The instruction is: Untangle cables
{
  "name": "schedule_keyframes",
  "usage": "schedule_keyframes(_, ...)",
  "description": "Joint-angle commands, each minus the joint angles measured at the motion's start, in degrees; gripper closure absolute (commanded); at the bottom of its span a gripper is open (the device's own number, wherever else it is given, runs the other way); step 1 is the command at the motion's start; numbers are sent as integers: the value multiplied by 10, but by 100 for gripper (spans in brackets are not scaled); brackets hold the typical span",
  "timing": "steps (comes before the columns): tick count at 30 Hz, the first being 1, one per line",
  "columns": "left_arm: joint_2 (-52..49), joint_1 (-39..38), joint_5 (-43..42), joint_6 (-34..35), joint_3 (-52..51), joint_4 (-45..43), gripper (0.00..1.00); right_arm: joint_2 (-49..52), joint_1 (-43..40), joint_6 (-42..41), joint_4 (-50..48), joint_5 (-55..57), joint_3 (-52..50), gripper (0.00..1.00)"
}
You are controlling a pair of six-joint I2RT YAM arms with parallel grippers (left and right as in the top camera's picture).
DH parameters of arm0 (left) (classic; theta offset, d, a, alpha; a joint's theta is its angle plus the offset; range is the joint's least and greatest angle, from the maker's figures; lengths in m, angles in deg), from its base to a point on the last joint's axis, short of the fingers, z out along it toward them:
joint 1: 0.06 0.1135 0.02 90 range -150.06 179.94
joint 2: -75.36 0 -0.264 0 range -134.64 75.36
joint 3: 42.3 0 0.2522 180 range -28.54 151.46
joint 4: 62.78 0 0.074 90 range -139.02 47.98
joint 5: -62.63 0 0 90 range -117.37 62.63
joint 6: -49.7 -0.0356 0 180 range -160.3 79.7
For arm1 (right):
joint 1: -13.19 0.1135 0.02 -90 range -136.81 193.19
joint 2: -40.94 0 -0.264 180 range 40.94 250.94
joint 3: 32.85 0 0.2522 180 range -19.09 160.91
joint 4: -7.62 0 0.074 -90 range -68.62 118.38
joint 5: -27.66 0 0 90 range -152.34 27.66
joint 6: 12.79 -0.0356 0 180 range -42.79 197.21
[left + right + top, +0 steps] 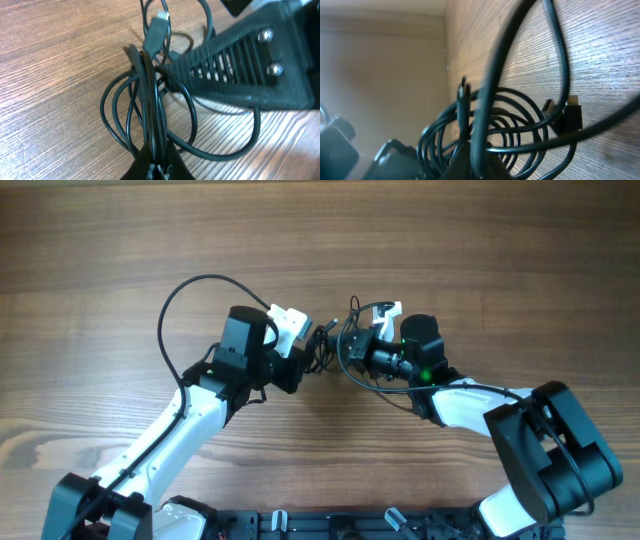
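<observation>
Both arms [170, 430] elbow inward | left gripper [157, 167] clamped on cables [150, 100] | right gripper [475, 167] clamped on them too (nose-to-nose)

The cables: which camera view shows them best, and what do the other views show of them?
The left wrist view: the cables are sharp there, loops and a plug distinct, bunched into the left gripper. Overhead shows only a small dark tangle, far off. The right wrist shows loops close up but blurred.
</observation>
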Motion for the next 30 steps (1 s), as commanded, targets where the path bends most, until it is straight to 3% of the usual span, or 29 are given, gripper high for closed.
schedule_keyframes(1,1,-2,-9,33,7,-10,96,-3,-15,28,-40,-84,5,73)
schedule_keyframes(4,1,-2,-10,0,7,9,96,-3,-75,-6,-90,-115,5,59)
schedule_keyframes(5,1,-2,-10,0,7,9,96,-3,-99,-12,-95,-119,5,49)
schedule_keyframes(7,1,-2,-10,0,7,8,96,-3,-105,-12,-93,-116,5,48)
schedule_keyframes(11,1,-2,-88,-28,7,8,96,-3,-83,-12,-88,-101,5,56)
schedule_keyframes(14,1,-2,-90,-28,7,8,96,-3,-61,-11,-61,-55,5,76)
schedule_keyframes(16,1,-2,-90,-28,7,12,96,-3,-59,10,-60,-41,5,78)
schedule_keyframes(19,1,-2,-90,-28,7,26,96,-3,-60,20,-65,-23,5,69)
schedule_keyframes(21,1,-2,-90,-33,7,30,96,-3,-60,51,-70,-23,5,69)
schedule_keyframes(27,1,-2,-91,-45,7,36,96,-3,-56,78,-68,-39,5,96)
schedule_keyframes(30,1,-2,-90,-45,7,34,96,-3,-45,78,-68,-59,5,96)
